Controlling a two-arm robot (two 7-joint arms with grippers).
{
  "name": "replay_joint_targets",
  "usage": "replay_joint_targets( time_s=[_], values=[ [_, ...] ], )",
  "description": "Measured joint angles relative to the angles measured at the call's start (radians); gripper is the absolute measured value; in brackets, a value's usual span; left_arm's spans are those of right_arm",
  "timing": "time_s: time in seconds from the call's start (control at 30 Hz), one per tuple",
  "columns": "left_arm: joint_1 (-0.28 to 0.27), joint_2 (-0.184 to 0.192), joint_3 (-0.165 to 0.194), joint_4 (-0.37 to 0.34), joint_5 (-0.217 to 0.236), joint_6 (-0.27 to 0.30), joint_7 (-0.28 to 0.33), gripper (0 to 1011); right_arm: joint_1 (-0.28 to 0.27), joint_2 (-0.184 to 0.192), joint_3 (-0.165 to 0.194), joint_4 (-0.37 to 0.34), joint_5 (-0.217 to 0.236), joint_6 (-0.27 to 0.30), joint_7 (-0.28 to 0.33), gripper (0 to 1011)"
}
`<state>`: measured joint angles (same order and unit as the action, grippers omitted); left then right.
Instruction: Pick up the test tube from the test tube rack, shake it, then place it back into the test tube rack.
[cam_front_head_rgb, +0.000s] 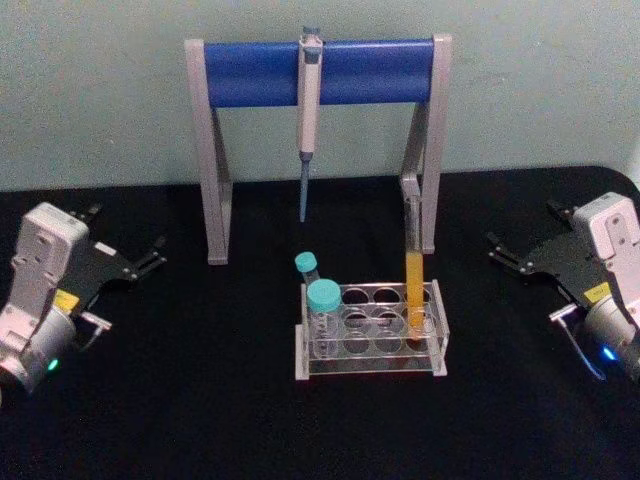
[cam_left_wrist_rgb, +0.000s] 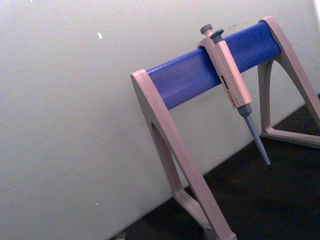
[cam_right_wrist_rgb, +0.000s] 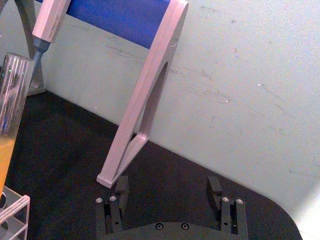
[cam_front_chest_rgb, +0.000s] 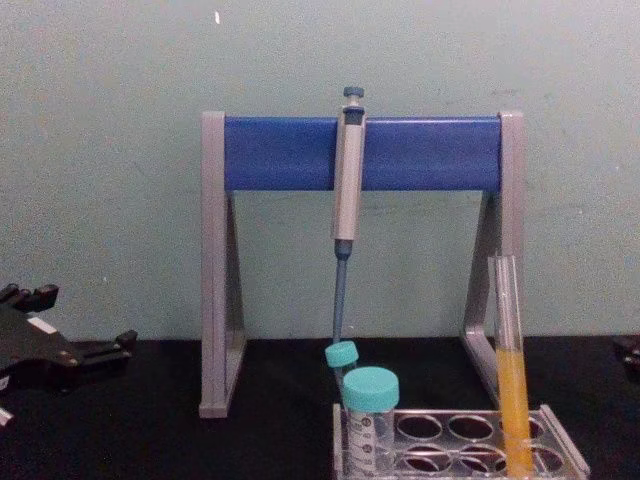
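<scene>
The test tube (cam_front_head_rgb: 414, 285) stands upright in a right-hand hole of the test tube rack (cam_front_head_rgb: 372, 367), orange-yellow liquid filling its lower half. From the chest it rises tall above the rack (cam_front_chest_rgb: 565, 452) as a slim clear tube (cam_front_chest_rgb: 512, 390). My left gripper (cam_front_head_rgb: 130, 232) rests open at the table's left, far from the rack, also seen from the chest (cam_front_chest_rgb: 88, 318). My right gripper (cam_front_head_rgb: 522, 225) sits open at the table's right. In the right wrist view its fingers (cam_right_wrist_rgb: 121, 186) are spread with nothing between them, and the test tube (cam_right_wrist_rgb: 10, 100) is off to one side.
Two teal-capped plastic tubes (cam_front_head_rgb: 322, 300) stand at the rack's left end. Behind the rack is a grey-and-blue pipette stand (cam_front_head_rgb: 320, 70) with a pipette (cam_front_head_rgb: 308, 110) hanging from it. Black table surface lies open between each gripper and the rack.
</scene>
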<state>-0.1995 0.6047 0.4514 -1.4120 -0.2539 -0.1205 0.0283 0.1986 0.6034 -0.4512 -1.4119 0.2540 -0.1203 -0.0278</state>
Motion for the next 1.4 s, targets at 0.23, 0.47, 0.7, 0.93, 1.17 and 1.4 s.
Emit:
replay_joint_targets(
  time_s=[0.23, 0.47, 0.7, 0.93, 1.17, 1.4],
  values=[
    [0.000, 0.000, 0.000, 0.000, 0.000, 0.000, 0.000, 1001, 0.001, 0.001, 0.000, 0.000, 0.000, 0.000, 0.000, 1000],
    [0.000, 0.000, 0.000, 0.000, 0.000, 0.000, 0.000, 1002, 0.001, 0.001, 0.000, 0.000, 0.000, 0.000, -0.001, 1000],
    [0.000, 0.000, 0.000, 0.000, 0.000, 0.000, 0.000, 1001, 0.001, 0.001, 0.000, 0.000, 0.000, 0.000, -0.001, 1000],
    [0.000, 0.000, 0.000, 0.000, 0.000, 0.000, 0.000, 1001, 0.001, 0.001, 0.000, 0.000, 0.000, 0.000, -0.001, 1000],
    [0.000, 0.000, 0.000, 0.000, 0.000, 0.000, 0.000, 1001, 0.001, 0.001, 0.000, 0.000, 0.000, 0.000, -0.001, 1000],
    [0.000, 0.000, 0.000, 0.000, 0.000, 0.000, 0.000, 1001, 0.001, 0.001, 0.000, 0.000, 0.000, 0.000, -0.001, 1000]
  ],
)
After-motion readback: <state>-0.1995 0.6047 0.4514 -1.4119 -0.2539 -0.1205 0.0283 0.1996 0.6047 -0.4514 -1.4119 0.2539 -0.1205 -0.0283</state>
